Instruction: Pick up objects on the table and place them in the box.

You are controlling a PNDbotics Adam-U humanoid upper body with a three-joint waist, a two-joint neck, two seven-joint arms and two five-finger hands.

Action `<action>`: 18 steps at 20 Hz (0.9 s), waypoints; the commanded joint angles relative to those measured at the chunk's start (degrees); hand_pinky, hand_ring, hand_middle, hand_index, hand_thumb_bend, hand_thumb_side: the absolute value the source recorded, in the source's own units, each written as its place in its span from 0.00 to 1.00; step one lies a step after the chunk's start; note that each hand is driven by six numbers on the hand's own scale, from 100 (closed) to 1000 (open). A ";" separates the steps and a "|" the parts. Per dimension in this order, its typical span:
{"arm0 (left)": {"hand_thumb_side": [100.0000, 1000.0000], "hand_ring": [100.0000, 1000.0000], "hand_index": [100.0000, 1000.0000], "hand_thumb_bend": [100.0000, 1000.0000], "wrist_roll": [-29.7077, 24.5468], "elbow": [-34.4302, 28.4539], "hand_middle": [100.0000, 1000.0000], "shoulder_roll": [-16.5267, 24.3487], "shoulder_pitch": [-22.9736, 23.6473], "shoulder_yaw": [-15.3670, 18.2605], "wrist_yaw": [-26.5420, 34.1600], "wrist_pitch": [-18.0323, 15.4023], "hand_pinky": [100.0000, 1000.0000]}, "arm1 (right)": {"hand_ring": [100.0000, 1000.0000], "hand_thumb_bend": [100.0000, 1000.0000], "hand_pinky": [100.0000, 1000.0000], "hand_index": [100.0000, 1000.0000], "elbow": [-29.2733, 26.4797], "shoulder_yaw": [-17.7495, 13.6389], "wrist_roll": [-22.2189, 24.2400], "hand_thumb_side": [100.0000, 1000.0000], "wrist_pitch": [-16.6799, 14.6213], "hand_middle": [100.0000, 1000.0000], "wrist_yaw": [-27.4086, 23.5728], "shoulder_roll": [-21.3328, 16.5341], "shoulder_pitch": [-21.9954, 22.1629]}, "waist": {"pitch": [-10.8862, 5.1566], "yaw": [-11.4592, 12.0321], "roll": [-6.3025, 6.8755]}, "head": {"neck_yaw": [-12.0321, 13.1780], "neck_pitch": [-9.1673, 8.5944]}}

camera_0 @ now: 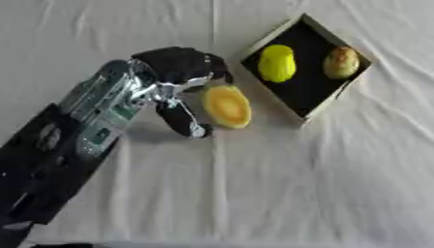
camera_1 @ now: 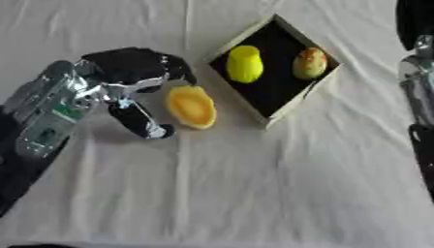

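Orange-yellow halved fruit lying on the white-clothed worktop, beside the box.
Left hand is arching over the fruit's left edge, fingers curled above it, thumb reaching down alongside; contact cannot be told. Black box is holding a yellow fruit and a brownish fruit. Right arm is showing at the right edge, its hand partly seen.

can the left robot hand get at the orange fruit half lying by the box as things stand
Probably yes. The left robot hand sits right beside the orange fruit half, its thumb reaching down along the fruit's left side. Nothing lies between them on the white cloth, and the box stands just clear to the right.
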 commanded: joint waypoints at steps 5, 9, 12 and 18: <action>0.23 0.87 0.91 0.35 2.67 3.31 0.85 -1.23 -0.73 1.21 -1.74 -0.50 0.86 | 0.86 0.00 0.88 0.84 -1.14 -0.35 0.17 0.69 0.19 0.73 -0.25 -0.44 -0.41 | -0.90 -0.33 -0.18 | 0.45 -0.80; 0.23 0.87 0.90 0.35 2.94 5.19 0.85 -1.96 -0.86 1.36 -1.66 -0.64 0.85 | 0.86 0.00 0.88 0.84 -1.14 -0.36 0.19 0.69 0.20 0.73 -0.27 -0.28 -0.40 | -0.71 -0.55 -0.28 | 0.60 -0.89; 0.22 0.85 0.88 0.34 3.28 6.32 0.82 -2.46 -0.95 1.53 -1.51 -0.80 0.85 | 0.86 0.00 0.88 0.84 -1.14 -0.40 0.11 0.69 0.23 0.73 -0.28 -0.15 -0.37 | -0.55 -0.69 -0.31 | 0.68 -0.94; 0.15 0.76 0.76 0.18 5.15 6.83 0.71 -2.76 -1.02 1.71 -1.10 -0.37 0.81 | 0.86 0.00 0.88 0.84 -1.14 -0.48 -0.17 0.69 0.41 0.73 -0.39 0.00 -0.20 | -0.44 -0.77 -0.28 | 0.64 -0.89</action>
